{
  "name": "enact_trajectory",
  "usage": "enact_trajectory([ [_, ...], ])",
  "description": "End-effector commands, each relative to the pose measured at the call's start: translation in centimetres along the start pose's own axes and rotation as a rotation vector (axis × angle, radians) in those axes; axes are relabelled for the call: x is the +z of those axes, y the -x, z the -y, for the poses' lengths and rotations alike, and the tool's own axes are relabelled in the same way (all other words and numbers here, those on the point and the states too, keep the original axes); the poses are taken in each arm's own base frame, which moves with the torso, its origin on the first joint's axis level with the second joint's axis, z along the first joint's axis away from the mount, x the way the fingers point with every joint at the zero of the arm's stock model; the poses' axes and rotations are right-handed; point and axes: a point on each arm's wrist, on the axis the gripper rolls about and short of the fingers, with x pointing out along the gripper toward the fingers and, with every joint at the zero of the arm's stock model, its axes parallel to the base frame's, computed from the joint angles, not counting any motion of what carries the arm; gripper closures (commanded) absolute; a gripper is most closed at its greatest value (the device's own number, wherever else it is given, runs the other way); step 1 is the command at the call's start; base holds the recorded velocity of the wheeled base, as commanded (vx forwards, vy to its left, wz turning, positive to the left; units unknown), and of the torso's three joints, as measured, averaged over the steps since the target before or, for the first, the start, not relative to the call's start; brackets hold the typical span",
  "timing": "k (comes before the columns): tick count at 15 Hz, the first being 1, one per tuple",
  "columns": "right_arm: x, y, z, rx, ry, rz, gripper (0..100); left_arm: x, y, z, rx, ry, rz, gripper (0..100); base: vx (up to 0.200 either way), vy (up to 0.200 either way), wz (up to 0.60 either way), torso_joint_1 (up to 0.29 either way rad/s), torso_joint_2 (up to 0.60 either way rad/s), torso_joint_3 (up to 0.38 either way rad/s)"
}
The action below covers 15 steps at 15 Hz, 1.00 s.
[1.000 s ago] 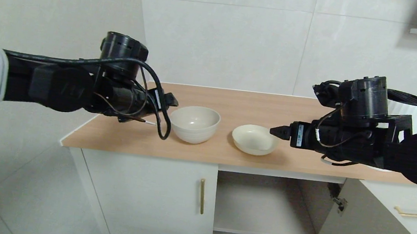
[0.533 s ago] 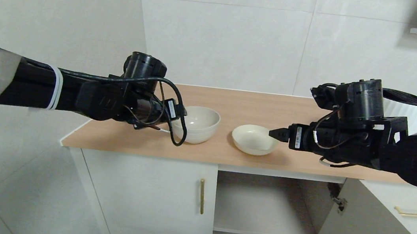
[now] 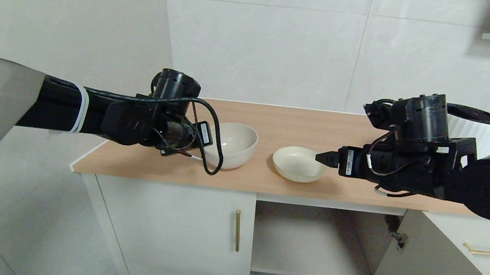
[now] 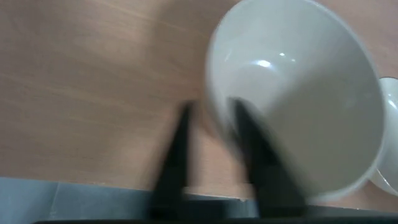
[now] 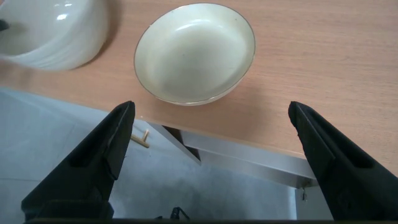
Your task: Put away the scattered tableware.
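Deep bowl (image 3: 232,144) and shallow bowl (image 3: 299,163) stand near each other, not touching, on the counter (image 3: 275,118). Left wrist view: left gripper (image 4: 211,106) nearly shut, its blurred fingers (image 4: 177,162) astride the deep bowl's rim. Right wrist view: right gripper (image 5: 211,107) spread wide, just short of the shallow bowl. Head view: open cabinet (image 3: 307,238) beneath.

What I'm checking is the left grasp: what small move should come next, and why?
Probably close the left gripper on the deep bowl. Its fingers stand slightly apart astride the bowl's wall, one outside and one inside, so the rim seems to lie between them, not yet pinched.
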Motion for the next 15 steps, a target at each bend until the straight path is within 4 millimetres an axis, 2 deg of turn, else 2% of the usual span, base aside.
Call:
enact_trajectory([
  [1,0.0,0.1,0.0,0.001,0.0,0.002,0,0.1,0.2,0.0,-0.002,0.002,0.004,100,0.0,0.0,0.0,0.0,0.0,0.0],
  [3,0.1,0.1,0.0,0.002,-0.001,0.006,0,0.7,1.2,0.1,-0.012,0.008,0.024,100,0.0,0.0,0.0,0.0,0.0,0.0],
  [5,0.2,0.1,0.0,0.001,0.0,0.007,0,1.3,3.7,0.0,-0.033,0.018,0.05,100,0.0,0.0,0.0,0.0,0.0,0.0],
  [7,0.1,-0.1,0.0,-0.001,0.0,0.003,0,1.1,5.5,-0.5,-0.057,0.012,0.037,100,0.0,0.0,0.0,0.0,0.0,0.0],
  [8,0.0,-1.0,0.0,-0.01,-0.002,-0.006,0,0.7,7.2,-1.0,-0.098,0.0,0.014,100,0.0,0.0,0.0,0.0,0.0,0.0],
  [10,-0.6,-3.4,0.0,-0.09,-0.008,-0.02,0,0.6,8.7,-1.2,-0.159,-0.019,-0.009,100,0.0,0.0,0.0,0.0,0.0,0.0],
  [11,-1.0,-5.1,0.1,-0.168,-0.007,-0.018,0,0.4,9.1,-1.3,-0.171,-0.03,-0.015,100,0.0,0.0,0.0,0.0,0.0,0.0],
  [15,-2.3,-8.5,0.1,-0.233,-0.041,-0.047,0,0.3,9.6,-1.1,-0.181,-0.039,-0.011,100,0.0,0.0,0.0,0.0,0.0,0.0],
])
